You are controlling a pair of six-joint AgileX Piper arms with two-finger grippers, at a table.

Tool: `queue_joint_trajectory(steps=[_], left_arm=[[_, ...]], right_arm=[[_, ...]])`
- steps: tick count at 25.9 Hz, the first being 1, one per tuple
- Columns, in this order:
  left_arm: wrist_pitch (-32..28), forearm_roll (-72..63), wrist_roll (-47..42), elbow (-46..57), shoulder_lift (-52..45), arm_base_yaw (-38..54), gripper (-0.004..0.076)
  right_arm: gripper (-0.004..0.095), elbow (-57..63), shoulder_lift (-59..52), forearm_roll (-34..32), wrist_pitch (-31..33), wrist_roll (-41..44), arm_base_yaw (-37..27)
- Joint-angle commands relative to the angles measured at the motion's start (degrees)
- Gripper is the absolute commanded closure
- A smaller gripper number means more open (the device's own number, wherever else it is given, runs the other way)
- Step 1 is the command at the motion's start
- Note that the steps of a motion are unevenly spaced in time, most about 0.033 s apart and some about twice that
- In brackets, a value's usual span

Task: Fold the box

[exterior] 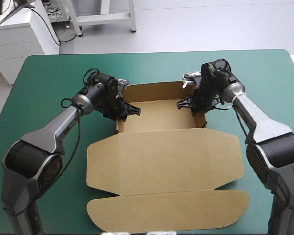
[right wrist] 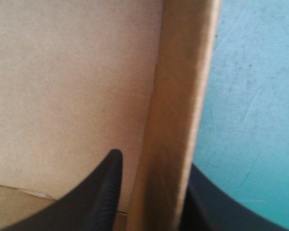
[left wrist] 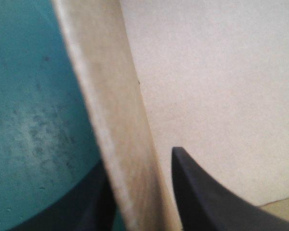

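The box (exterior: 161, 161) lies in the middle of the bench (exterior: 39, 78). Its far part is already a tray with back and side walls up, while its lid and front flap lie flat. The left hand (exterior: 123, 113) straddles the box's left wall and the right hand (exterior: 192, 106) its right wall. Securing those walls likely remains.

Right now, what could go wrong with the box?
1. The left end effector and right end effector each straddle a thin side wall of the box; pulling unevenly might crease the board or skew the tray.
2. If either one slips off, that wall may flop outward.
3. The lid lies flat and loose, so a tug could drag it askew.
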Motion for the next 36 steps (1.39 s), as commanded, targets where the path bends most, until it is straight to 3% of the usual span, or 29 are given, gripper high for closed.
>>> queue_joint_trajectory(steps=[1,4,12,18,22,27,28,30,31,33,36], left_arm=[[-0.14,-0.36,0.69,-1.84,-2.92,-0.39,0.0213],[0.35,-0.36,0.69,-1.84,-2.54,-0.39,0.0157],[2.08,2.51,0.69,-4.98,-2.51,-0.39,0.0158],[8.32,5.38,0.69,-17.21,-2.51,-0.39,0.0158],[9.63,3.11,1.06,-25.12,-3.94,-0.39,0.0158],[9.63,2.47,4.95,-26.93,-10.5,-0.39,0.0172],[9.63,2.37,5.26,-26.93,-12.12,-0.39,0.0199],[9.63,1.95,8.04,-26.93,-17.01,-0.39,0.0389],[9.63,1.95,8.57,-26.93,-20.41,-0.39,0.0567],[9.63,1.95,10.93,-26.93,-24.87,-0.39,0.0726],[9.63,1.95,12.51,-24.01,-32.01,-0.39,0.0732]], right_arm=[[0.0274,-1.65,-3.07,0.0,1.08,0.75,0.04],[0.0171,-1.65,-3.07,-0.09,0.56,0.63,0.04],[0.017,-2.1,-3.18,-0.36,0.34,1.35,0.0],[0.017,-7.92,-3.59,-1.73,1.22,4.0,-0.09],[0.017,-10.29,-6.55,-0.98,1.22,3.88,-0.09],[0.017,-10.16,-14.8,-2.68,1.22,3.45,-0.09],[0.017,-10.01,-16.09,-2.68,1.22,3.3,-0.09],[0.017,-9.91,-20.3,-2.68,1.22,3.22,-0.09],[0.017,-9.44,-22.68,-2.68,1.22,3.22,-0.09],[0.017,-6.92,-25.98,-2.68,1.22,1.47,-0.09],[0.017,0.2,-28.96,-3.05,1.22,1.47,-0.09]])
